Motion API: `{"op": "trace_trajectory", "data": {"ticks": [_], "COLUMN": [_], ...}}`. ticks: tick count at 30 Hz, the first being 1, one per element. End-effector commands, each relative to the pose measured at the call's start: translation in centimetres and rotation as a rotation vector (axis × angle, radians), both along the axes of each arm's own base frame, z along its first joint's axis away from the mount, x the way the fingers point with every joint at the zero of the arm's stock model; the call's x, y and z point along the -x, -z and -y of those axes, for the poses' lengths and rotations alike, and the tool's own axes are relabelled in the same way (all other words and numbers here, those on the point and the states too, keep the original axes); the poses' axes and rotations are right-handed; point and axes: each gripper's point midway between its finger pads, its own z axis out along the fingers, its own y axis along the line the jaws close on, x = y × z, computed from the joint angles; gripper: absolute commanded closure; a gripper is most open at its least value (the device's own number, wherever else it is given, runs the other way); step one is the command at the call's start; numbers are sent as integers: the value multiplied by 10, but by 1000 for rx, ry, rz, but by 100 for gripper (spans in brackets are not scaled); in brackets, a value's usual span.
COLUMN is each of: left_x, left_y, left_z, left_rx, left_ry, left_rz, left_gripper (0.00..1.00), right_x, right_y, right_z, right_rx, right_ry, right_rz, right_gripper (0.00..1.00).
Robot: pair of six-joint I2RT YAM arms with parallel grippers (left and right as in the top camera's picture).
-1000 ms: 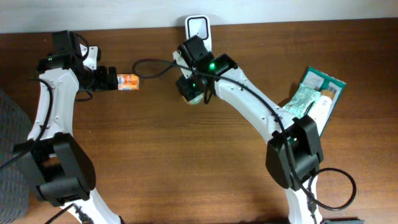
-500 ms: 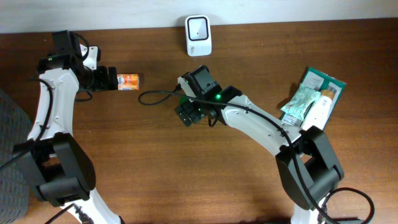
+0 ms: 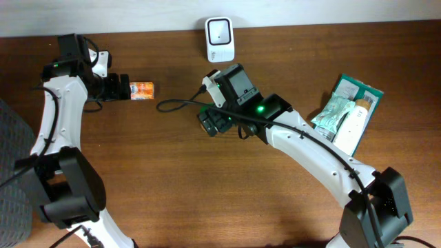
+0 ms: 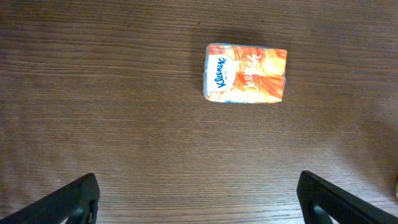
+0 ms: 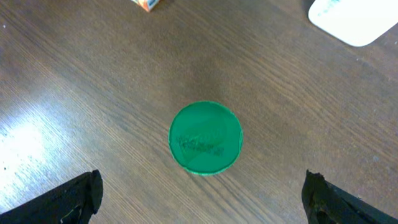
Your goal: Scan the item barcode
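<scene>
Green-topped round container [image 5: 206, 137] sits on the wooden table [image 5: 74, 93] beneath the right gripper [image 5: 202, 194], fingers spread and empty; the left gripper [image 4: 199, 199], likewise released, hangs over an orange tissue pack [image 4: 245, 73].

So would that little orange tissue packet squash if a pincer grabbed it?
Probably: the orange Kleenex tissue packet looks like soft wrapped paper, so likely squashy and light. Lying flat on the wooden table, it shouldn't roll.
</scene>
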Motion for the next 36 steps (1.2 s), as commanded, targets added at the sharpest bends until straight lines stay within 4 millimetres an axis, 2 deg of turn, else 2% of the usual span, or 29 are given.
{"op": "trace_trajectory", "data": {"ticks": [1,18,20,22,25,27,30,32,36], "left_x": [-3,-3,-3,-3,-3,-3,-3,-3,-3], "left_y": [-5,-5,-5,-5,-5,-5,-5,-5,-5], "left_z": [-4,-4,-4,-4,-4,-4,-4,-4,-4], "left_rx": [-12,-12,-12,-12,-12,-12,-12,-12,-12], "left_ry": [8,8,8,8,8,8,8,8,8], "left_rz": [14,14,14,14,14,14,14,14,14], "left_gripper": [1,1,1,1,1,1,1,1,1], "right_x": [1,-2,-2,-8,-21,-32,-45,-54,-58], "right_y": [-4,-4,-5,-15,-46,-67,-80,-69,-17], "right_z": [1,3,3,2,8,18,15,9,-3], "right_rx": [-12,-2,-34,-72,-82,-19,74,101,108], "right_ry": [5,17,67,102,131,144,98,94,174], "right_rz": [2,13,-11,-8,18,20,-5,-44,-171], "right_gripper": [2,2,2,2,2,2,2,2,2]}}
